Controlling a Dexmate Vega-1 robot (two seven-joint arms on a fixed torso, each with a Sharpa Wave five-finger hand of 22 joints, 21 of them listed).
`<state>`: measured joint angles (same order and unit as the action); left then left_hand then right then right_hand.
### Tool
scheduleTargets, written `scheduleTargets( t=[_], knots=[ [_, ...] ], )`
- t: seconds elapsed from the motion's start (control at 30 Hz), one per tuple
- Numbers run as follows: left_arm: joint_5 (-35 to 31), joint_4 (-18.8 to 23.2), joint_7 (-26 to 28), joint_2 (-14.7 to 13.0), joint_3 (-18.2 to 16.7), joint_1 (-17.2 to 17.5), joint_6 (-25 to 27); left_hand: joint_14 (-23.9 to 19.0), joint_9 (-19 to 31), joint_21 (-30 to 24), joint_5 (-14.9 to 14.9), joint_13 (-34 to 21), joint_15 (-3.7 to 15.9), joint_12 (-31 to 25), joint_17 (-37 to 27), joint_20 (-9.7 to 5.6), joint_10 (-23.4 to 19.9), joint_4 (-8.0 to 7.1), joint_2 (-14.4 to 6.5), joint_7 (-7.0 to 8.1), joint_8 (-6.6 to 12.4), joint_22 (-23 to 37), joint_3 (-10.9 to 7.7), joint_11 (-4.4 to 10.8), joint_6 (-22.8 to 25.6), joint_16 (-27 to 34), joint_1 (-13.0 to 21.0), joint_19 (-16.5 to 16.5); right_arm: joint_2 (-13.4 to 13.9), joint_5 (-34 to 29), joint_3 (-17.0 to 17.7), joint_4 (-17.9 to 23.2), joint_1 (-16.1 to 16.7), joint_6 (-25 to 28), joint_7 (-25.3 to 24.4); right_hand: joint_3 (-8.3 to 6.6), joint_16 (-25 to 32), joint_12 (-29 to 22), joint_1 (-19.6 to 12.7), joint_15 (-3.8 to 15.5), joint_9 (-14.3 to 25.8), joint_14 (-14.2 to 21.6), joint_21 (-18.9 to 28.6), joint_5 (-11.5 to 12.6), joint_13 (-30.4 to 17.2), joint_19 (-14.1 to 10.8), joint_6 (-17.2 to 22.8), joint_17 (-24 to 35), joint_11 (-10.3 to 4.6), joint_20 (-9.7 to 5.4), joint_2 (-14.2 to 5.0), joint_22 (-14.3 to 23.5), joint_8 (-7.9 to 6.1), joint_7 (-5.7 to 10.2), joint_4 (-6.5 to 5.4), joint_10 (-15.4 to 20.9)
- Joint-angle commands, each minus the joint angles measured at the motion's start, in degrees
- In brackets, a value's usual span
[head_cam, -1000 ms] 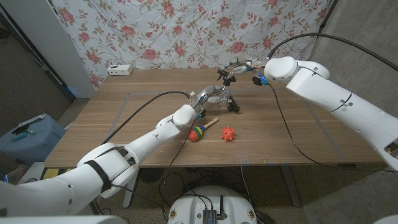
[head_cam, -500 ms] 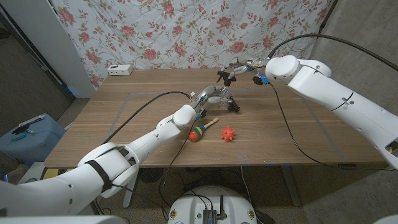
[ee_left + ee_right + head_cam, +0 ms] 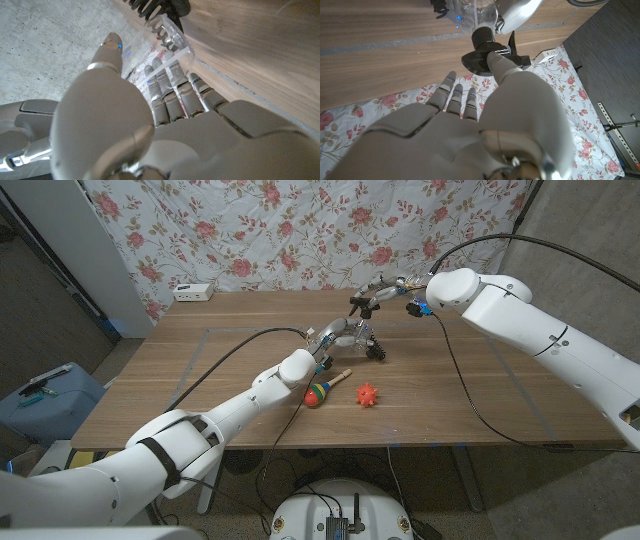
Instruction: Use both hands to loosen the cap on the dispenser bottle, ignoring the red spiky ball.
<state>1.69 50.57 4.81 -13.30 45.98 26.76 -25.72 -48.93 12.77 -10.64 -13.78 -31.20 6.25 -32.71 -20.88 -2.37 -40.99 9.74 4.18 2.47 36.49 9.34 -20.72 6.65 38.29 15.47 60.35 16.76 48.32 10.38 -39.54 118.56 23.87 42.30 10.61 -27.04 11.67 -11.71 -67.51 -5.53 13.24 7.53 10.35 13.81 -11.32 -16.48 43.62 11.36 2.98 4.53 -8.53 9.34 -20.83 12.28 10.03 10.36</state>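
Note:
The clear dispenser bottle (image 3: 345, 332) is held above the table's middle by my left hand (image 3: 328, 340), whose fingers (image 3: 175, 95) wrap around its body (image 3: 167, 40). Its black pump cap (image 3: 360, 302) points toward my right hand (image 3: 382, 288), which reaches in from the far right. In the right wrist view the thumb (image 3: 502, 67) touches the black cap (image 3: 487, 50), but the fingers (image 3: 452, 92) are spread away from it, so the hand does not yet pinch the cap. The red spiky ball (image 3: 367, 394) lies on the table in front of the bottle, untouched.
A colourful maraca-like toy (image 3: 322, 390) lies just left of the ball, under my left forearm. A black bristly brush (image 3: 376, 350) sits beside the bottle. A white power strip (image 3: 194, 292) is at the far left edge. A flowered cloth hangs behind the table (image 3: 480, 400).
My right hand has shifted slightly at the cap. The left hand and bottle have stayed where they were.

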Motion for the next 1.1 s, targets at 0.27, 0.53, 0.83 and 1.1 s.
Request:
scheduleTargets(
  t=[0.27,0.53,0.83,1.1],
  knots=[
    [0.4,0.6,-0.3,-0.2,-0.1,0.6,0.0,-0.6,0.0,0.2,-0.2,-0.3,3.51,-0.2,-0.2,-3.98,-2.0,-1.39,-10.8,-0.02,0.56,0.1,-2.06,1.36,4.3,-0.3,0.7,-0.2,0.4,-0.3,-0.4,1.8,-0.3,1.7,-0.5,-0.48,0.8,-0.6,-1.5,0.81,0.3,0.5,0.4,0.9,-0.3,0.1,4.0,0.4,-0.55,-0.26,-0.63,0.2,-1.84,-0.28,0.00,1.7],
    [0.5,0.6,-0.5,-0.1,-0.1,0.7,-0.2,-0.7,0.0,0.2,-0.2,-0.3,3.44,-0.1,-0.3,-3.89,-2.1,-1.41,-11.0,-0.14,0.60,0.1,-2.10,1.34,4.1,-0.3,0.6,-0.2,0.6,-0.6,-0.9,2.8,-0.8,3.0,-0.4,-1.19,1.3,-0.7,-2.5,1.24,1.2,0.9,0.4,1.6,-0.3,0.2,6.5,0.8,-0.86,-0.54,-1.28,0.2,-3.49,-0.63,-0.13,2.9],
    [0.6,0.5,-0.8,0.0,-0.1,0.7,-0.5,-0.8,-0.1,0.2,-0.2,-0.3,3.39,-0.2,-0.3,-3.90,-2.2,-1.39,-11.0,-0.25,0.70,0.1,-2.14,1.32,4.2,-0.4,0.5,-0.2,0.7,-1.0,-1.7,3.6,-1.4,5.0,-0.4,-1.73,1.8,-1.1,-3.0,1.92,1.6,1.5,0.5,2.5,-0.3,-0.1,10.4,1.3,-2.08,-0.73,-1.65,0.2,-5.59,-1.04,-0.46,4.9],
    [0.7,0.6,-1.1,0.0,-0.1,0.7,-0.5,-1.1,-0.1,0.1,-0.1,-0.4,3.39,-0.2,-0.4,-3.92,-2.4,-1.41,-11.1,-0.23,0.83,0.1,-2.15,1.35,4.3,-0.3,0.3,-0.1,0.8,-0.9,-1.9,4.0,-1.4,5.8,-0.7,-2.81,2.2,-1.0,-3.7,2.85,1.4,1.8,0.4,3.7,-0.2,0.2,11.9,1.8,-3.42,-1.29,-2.42,0.2,-6.32,-0.70,-0.72,5.6]
  ],
)
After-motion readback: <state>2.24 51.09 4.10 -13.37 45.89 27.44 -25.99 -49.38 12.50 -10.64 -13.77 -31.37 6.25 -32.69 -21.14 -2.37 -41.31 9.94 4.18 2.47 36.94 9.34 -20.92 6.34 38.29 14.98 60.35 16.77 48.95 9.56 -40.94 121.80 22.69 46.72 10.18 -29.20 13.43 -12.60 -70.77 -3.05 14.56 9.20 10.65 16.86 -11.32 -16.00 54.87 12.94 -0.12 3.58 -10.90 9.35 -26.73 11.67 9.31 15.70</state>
